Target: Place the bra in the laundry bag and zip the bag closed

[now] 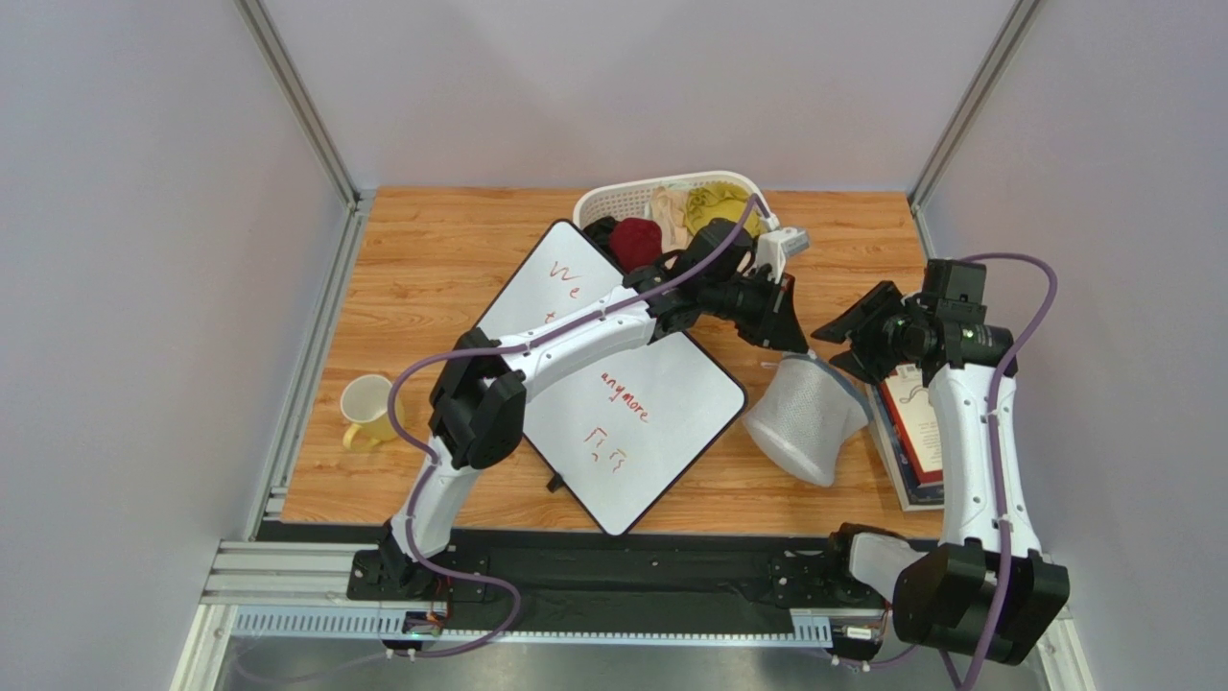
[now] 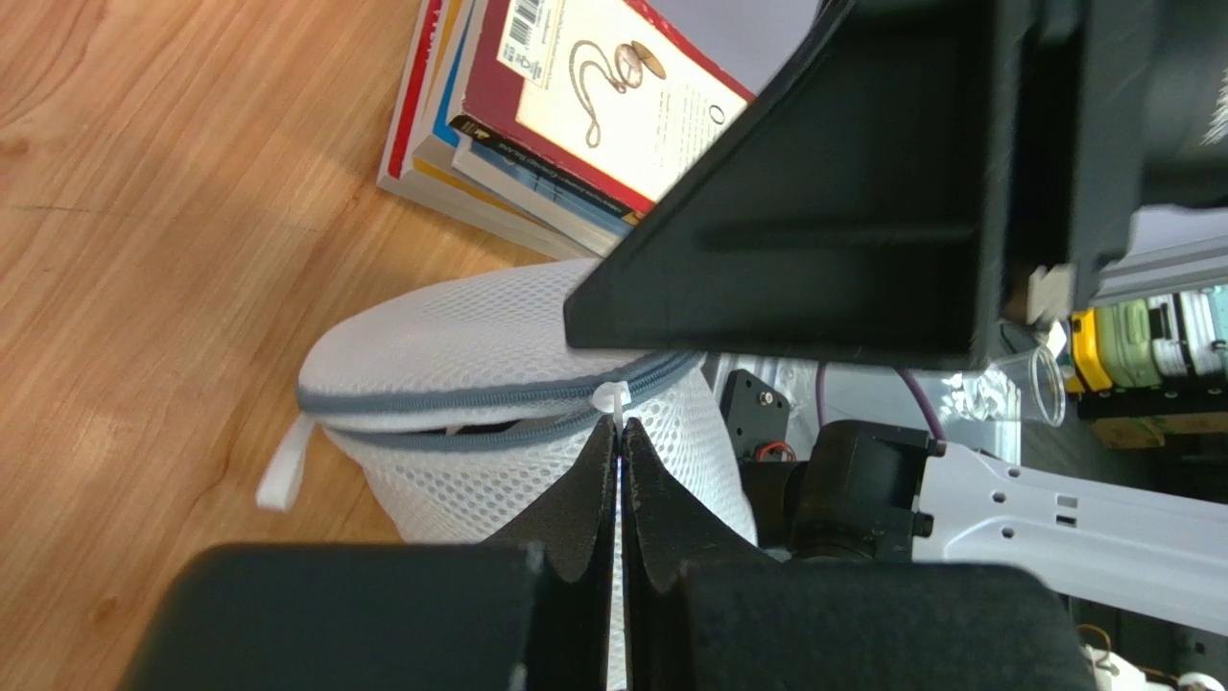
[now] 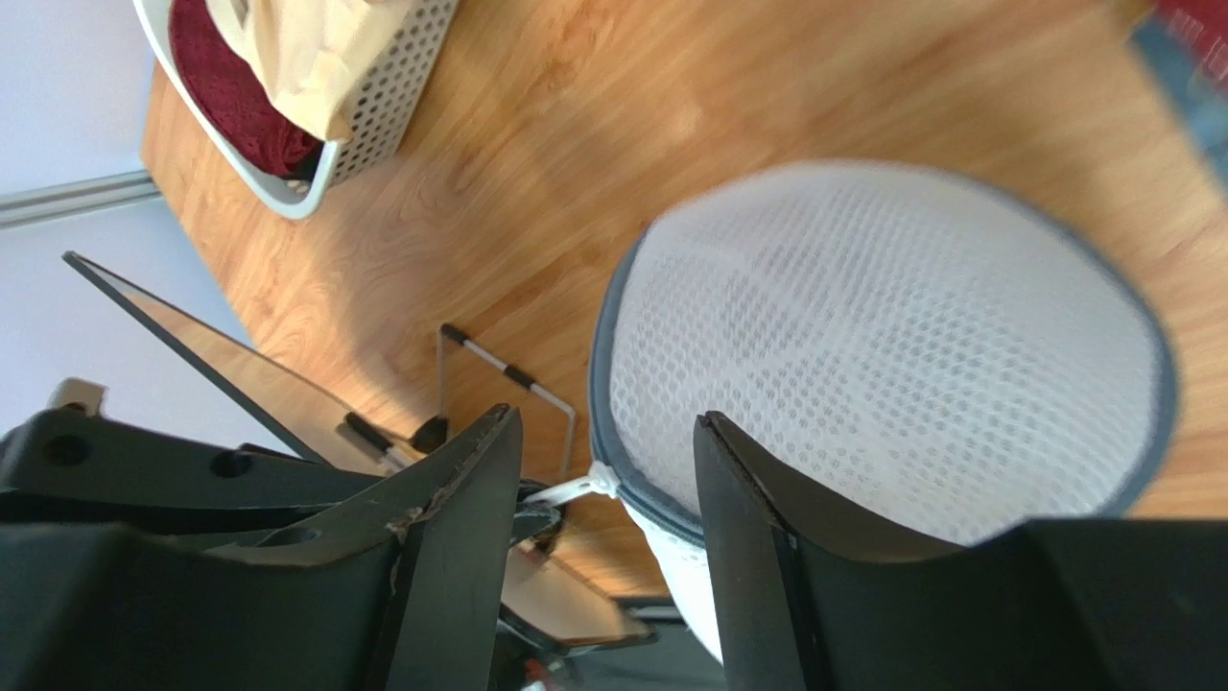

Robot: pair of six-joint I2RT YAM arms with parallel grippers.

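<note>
1. The laundry bag is hanging from the left gripper above the table, between the whiteboard and the stack of books, just below both grippers.
2. The left gripper is reaching across the whiteboard to the bag's upper rim. Its fingers are pressed together on the white zipper pull.
3. The right gripper is hanging just above the same rim with its fingers spread apart. The pull and the grey zipper band are showing in the gap between them, and I cannot tell whether they are touching the mesh.
4. In the left wrist view, the band is gaping in a dark slit to the left of the pull.
5. Whether the bra is sitting inside the mesh I cannot tell.
6. Counting: one laundry bag, one whiteboard, one yellow mug, one stack of books, and one white slotted basket at the far edge, which is holding one dark red garment and one yellow garment.
</note>
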